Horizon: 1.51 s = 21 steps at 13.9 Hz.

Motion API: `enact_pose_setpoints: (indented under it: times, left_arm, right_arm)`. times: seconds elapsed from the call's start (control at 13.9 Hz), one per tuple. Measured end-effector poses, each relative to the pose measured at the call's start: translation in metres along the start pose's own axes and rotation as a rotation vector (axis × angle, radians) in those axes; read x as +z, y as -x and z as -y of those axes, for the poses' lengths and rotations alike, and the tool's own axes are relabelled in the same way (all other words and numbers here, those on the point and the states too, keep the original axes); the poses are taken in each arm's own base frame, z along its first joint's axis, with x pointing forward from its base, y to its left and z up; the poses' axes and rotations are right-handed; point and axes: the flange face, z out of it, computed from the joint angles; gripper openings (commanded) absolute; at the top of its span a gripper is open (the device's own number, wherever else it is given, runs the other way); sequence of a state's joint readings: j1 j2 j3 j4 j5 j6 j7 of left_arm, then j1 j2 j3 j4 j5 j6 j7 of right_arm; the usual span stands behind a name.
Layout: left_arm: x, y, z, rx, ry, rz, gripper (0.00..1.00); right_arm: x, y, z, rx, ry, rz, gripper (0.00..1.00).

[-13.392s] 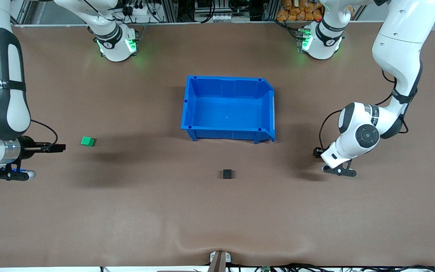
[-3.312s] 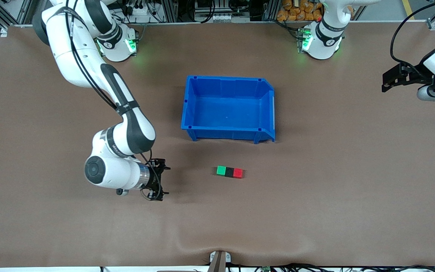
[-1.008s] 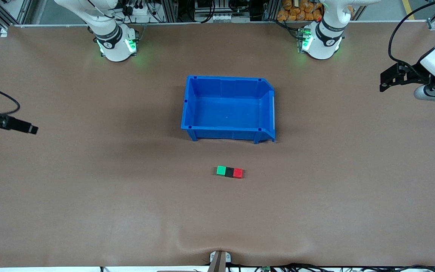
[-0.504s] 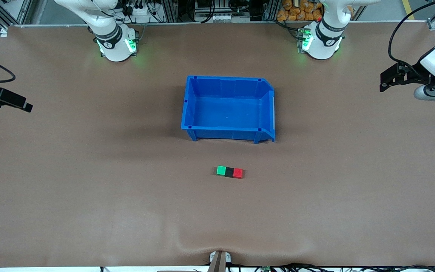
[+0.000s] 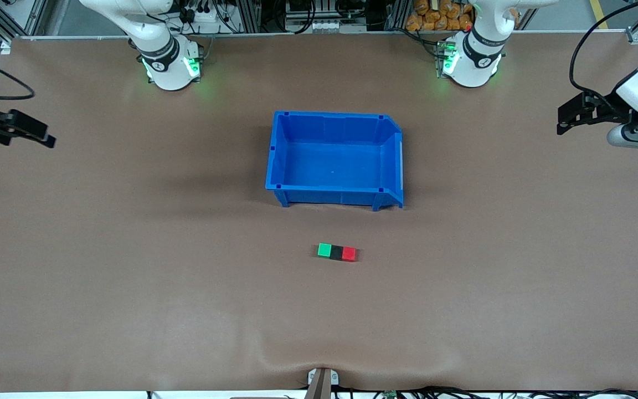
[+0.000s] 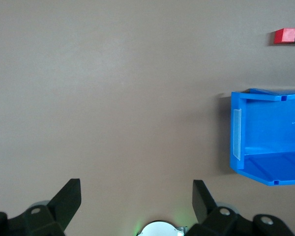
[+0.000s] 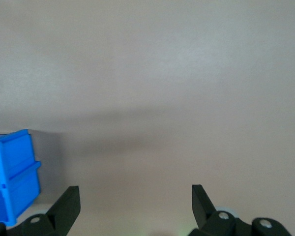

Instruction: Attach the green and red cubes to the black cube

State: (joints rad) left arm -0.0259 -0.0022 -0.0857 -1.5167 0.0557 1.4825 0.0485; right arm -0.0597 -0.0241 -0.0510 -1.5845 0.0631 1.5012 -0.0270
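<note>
Green cube [image 5: 324, 250], black cube [image 5: 336, 252], red cube [image 5: 349, 254] (touching)

A blue bin [image 5: 334, 160] sits open and empty on the brown table [image 5: 186, 288], about midway between its two ends. One of the bin's end walls is cut lower, toward the left arm's end of the table.
</note>
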Motion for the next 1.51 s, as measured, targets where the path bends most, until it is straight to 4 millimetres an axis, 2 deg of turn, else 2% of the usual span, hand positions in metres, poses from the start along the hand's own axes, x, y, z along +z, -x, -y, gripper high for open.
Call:
enact_pose_setpoints:
  times: [0.14, 0.43, 0.65, 0.94, 1.22, 1.51]
  left_arm:
    - [0.000, 0.000, 0.000, 0.000, 0.000, 0.000, 1.00]
    - [0.000, 0.000, 0.000, 0.000, 0.000, 0.000, 1.00]
    - [0.000, 0.000, 0.000, 0.000, 0.000, 0.000, 1.00]
    - [0.002, -0.001, 0.000, 0.000, 0.000, 0.003, 1.00]
    - [0.002, -0.001, 0.000, 0.000, 0.001, 0.004, 1.00]
    - [0.002, -0.001, 0.000, 0.000, 0.001, 0.004, 1.00]
  right_arm:
    - [-0.013, -0.001, -0.007, -0.012, 0.024, -0.029, 1.00]
    - [-0.042, 0.005, 0.000, -0.026, 0.033, -0.064, 1.00]
    - [-0.042, 0.013, 0.004, -0.032, 0.032, -0.005, 1.00]
    - [-0.042, 0.013, 0.007, -0.013, 0.030, -0.002, 1.00]
    - [-0.042, 0.014, 0.019, -0.029, 0.032, -0.002, 1.00]
    - [-0.042, 0.014, 0.020, -0.029, 0.032, -0.002, 1.00]
